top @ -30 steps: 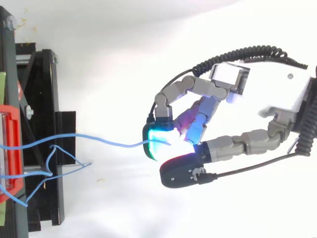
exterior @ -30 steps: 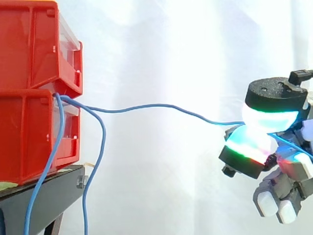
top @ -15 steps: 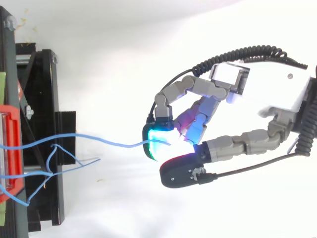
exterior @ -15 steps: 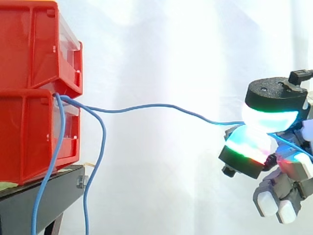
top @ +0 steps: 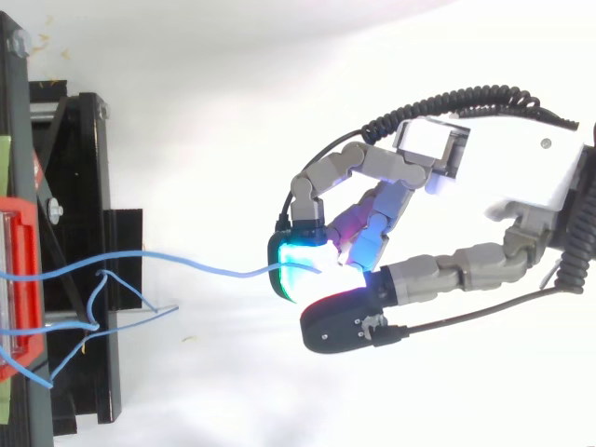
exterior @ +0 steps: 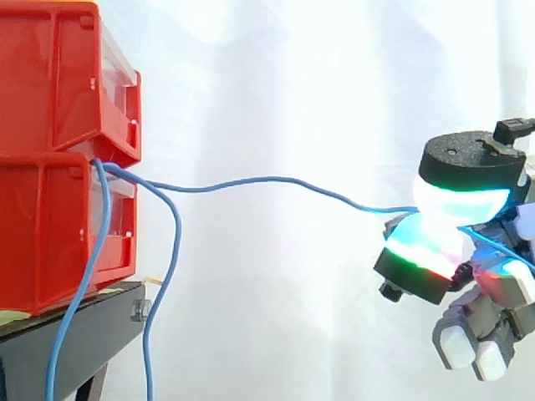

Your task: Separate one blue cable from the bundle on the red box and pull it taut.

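One blue cable (exterior: 267,180) runs from the front lip of the lower red bin (exterior: 50,225) rightward to my hand (exterior: 493,288), sagging in a gentle wave rather than straight. My hand is shut on it, pinching it between two glowing fingertips (exterior: 435,242) at the right. From above, the same cable (top: 205,265) reaches my hand (top: 484,177) and passes between the pads (top: 298,270). Other blue cables (exterior: 163,276) hang in loops from the bin down past the black stand (exterior: 75,334).
A second red bin (exterior: 58,75) is stacked on the lower one. The black stand (top: 74,233) lies at the left of the top view, with loose blue loops (top: 121,312) crossing it. A white curtain backs the scene.
The hanging blue loops sway slightly near the stand. My hand and the pinched cable stay where they were.
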`<action>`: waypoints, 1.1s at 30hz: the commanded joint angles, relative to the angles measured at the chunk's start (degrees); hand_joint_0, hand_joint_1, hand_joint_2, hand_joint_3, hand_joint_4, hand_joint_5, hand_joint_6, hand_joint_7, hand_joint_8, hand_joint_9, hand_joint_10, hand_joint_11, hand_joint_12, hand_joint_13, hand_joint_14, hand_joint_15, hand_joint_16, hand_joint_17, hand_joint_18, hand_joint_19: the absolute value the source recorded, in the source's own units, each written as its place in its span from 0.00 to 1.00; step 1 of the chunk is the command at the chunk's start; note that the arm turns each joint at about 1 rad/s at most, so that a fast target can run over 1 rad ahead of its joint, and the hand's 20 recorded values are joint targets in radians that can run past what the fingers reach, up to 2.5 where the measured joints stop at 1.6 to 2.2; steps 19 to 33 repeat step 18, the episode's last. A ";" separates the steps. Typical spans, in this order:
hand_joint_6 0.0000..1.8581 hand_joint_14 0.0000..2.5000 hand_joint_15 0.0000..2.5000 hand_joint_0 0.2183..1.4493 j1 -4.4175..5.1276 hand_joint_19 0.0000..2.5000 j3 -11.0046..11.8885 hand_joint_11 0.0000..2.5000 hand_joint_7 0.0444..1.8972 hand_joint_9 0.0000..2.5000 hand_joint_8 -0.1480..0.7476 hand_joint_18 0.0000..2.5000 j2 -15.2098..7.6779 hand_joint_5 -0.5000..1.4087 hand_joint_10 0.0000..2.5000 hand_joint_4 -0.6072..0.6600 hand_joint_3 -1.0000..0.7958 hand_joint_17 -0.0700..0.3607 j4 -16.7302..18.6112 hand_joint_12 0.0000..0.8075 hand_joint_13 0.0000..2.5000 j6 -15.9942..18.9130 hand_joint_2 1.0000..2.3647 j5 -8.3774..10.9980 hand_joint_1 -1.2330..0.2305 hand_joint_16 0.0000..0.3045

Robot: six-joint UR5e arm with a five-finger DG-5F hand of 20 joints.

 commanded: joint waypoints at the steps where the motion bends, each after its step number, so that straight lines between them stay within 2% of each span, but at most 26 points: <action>1: 0.48 0.01 0.17 0.36 0.00 0.17 0.00 0.18 0.63 0.56 0.40 0.35 -0.03 0.25 0.01 0.36 0.63 0.38 0.00 0.39 0.39 0.00 0.02 0.00 0.15 0.14; 33: 0.48 0.01 0.17 0.36 0.00 0.17 0.00 0.19 0.64 0.56 0.40 0.35 -0.03 0.25 0.01 0.36 0.63 0.38 0.00 0.39 0.39 0.00 0.02 0.00 0.15 0.14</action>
